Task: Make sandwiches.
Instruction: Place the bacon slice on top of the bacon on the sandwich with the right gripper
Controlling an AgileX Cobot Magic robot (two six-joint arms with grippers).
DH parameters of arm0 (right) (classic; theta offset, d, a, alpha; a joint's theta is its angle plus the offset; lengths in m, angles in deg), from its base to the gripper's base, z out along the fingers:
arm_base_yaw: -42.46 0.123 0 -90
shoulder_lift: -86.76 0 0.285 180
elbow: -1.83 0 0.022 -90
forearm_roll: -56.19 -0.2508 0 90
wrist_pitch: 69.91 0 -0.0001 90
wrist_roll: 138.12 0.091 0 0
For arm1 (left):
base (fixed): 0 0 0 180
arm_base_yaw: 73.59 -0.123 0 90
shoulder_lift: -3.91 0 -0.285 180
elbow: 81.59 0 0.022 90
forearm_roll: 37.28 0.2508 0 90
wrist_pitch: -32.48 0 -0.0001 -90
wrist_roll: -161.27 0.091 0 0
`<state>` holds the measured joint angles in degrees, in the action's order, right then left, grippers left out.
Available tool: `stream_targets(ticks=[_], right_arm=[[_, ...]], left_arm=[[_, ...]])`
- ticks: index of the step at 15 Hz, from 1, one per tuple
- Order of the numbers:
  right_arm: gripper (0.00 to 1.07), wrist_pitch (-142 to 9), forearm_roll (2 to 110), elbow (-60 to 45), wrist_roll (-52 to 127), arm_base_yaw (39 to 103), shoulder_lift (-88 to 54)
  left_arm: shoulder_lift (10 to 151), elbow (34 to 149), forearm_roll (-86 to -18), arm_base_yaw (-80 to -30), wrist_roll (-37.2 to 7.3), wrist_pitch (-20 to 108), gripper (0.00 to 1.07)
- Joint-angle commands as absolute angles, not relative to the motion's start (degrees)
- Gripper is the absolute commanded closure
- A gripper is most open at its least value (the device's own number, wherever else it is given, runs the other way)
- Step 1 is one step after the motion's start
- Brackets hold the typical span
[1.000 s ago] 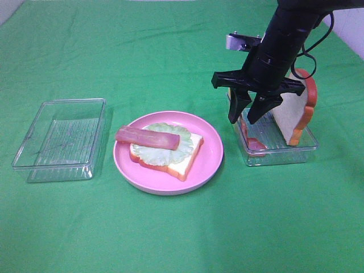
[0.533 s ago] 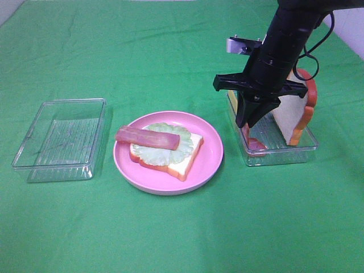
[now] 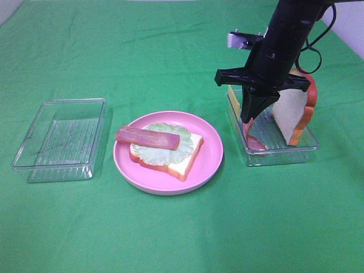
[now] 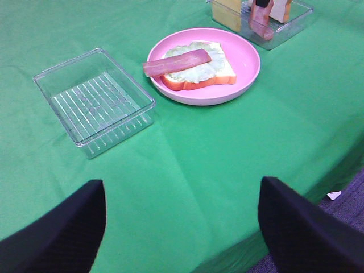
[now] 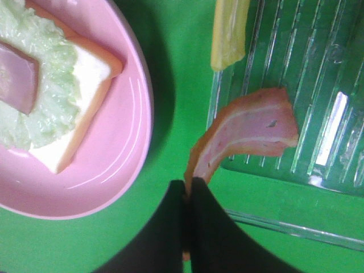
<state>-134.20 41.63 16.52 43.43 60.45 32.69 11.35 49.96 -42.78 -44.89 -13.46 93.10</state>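
Bacon strip (image 5: 250,131) hangs pinched in the right gripper (image 5: 186,186), partly over the tray (image 5: 318,68). Left gripper (image 4: 182,187) is spread wide.

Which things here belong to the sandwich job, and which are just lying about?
In the job: bacon strip in the right gripper; bread slice, lettuce and second bacon strip on the pink plate; upright bread slice; cheese.
Lying about: empty tray; stocked tray and pink plate, holders only.

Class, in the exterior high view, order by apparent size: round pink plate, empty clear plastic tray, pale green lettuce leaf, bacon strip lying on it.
Round pink plate and empty clear plastic tray: too alike to rank.
Pale green lettuce leaf.
Reddish-pink bacon strip.
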Motion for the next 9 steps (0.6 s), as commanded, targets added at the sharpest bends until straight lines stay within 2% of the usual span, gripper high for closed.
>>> stream_targets(ticks=[1,5,9], right_arm=[[1.07,-136.4,41.7,18.4,43.5,60.7,30.7],[1.07,-139.3,39.0,20.4,43.1,60.7,23.4],[1.07,-143.8,29.7,20.4,38.4,60.7,19.3]], left_arm=[[10.3,49.9,-43.2,-44.7,-13.6,92.5,0.35],[10.3,49.9,-43.2,-44.7,-13.6,92.5,0.35],[10.3,49.9,-43.2,-44.7,-13.6,92.5,0.35]])
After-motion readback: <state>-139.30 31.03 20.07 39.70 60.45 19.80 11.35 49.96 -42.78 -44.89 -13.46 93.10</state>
